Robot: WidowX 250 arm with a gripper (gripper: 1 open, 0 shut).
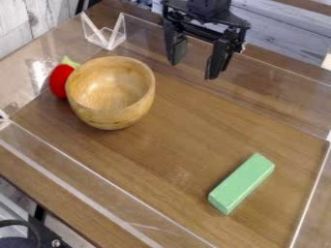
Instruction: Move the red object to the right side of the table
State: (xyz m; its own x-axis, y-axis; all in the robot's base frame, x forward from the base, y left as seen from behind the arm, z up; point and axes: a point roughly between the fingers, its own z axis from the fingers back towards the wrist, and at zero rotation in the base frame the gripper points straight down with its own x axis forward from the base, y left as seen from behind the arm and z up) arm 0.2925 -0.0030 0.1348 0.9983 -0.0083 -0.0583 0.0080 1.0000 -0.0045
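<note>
Behind the wooden bowl (110, 92), at the worktop's (181, 145) left side, sits the red object (61, 79), touching the bowl's rim and half hidden. Nothing is grasped yet: the pincer (195, 56) hangs released, pointing down, well apart. Next it must reach past the bowl. A green block (242, 183) lies near the right acrylic wall (315, 194).

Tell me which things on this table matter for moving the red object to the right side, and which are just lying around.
Part of the job:
- red object, tucked against the bowl's left side
- table, its right side being the goal
- tool, open, hanging above the table at the back

Just lying about:
- wooden bowl
- green block, near the front right
- clear folded piece at the back
</note>
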